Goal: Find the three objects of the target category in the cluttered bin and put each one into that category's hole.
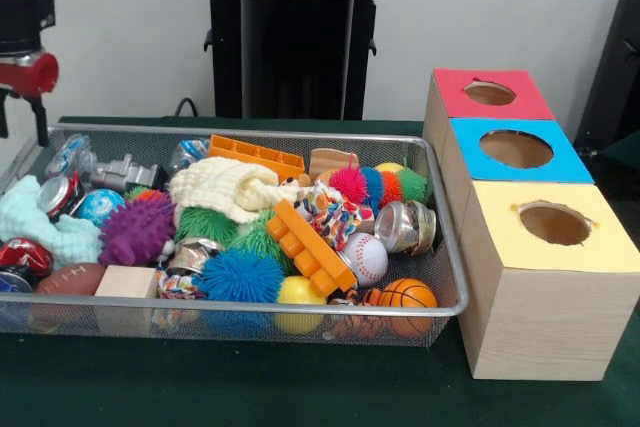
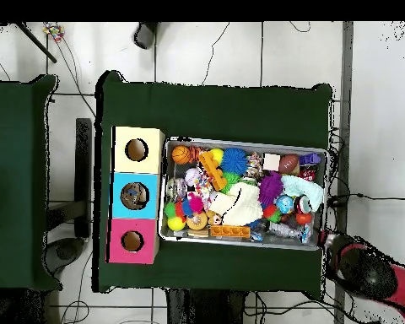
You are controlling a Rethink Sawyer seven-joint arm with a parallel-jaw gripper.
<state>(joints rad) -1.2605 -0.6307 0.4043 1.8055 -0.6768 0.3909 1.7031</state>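
The bin [image 1: 250, 133] is a silver wire-mesh basket full of toys; it also shows in the overhead view [image 2: 240, 140]. A wrinkly see-through bottle with a blue label [image 1: 68, 154] lies in its back left corner in the front view. A second see-through bottle [image 1: 187, 154] lies at the back beside a grey toy. A third is not clear among the clutter. My gripper [image 1: 21, 127] hangs open and empty just outside the bin's left end in the front view, above table height. In the overhead view the arm [image 2: 366, 270] sits off the bin's lower right corner.
Three wooden boxes with round holes stand beside the bin: red top [image 1: 490, 94], blue top [image 1: 515, 150], yellow top [image 1: 553, 224]. Shiny cans [image 1: 405, 227], spiky balls, orange bricks [image 1: 308, 245], a cream knit cloth [image 1: 225, 187] and sports balls fill the bin.
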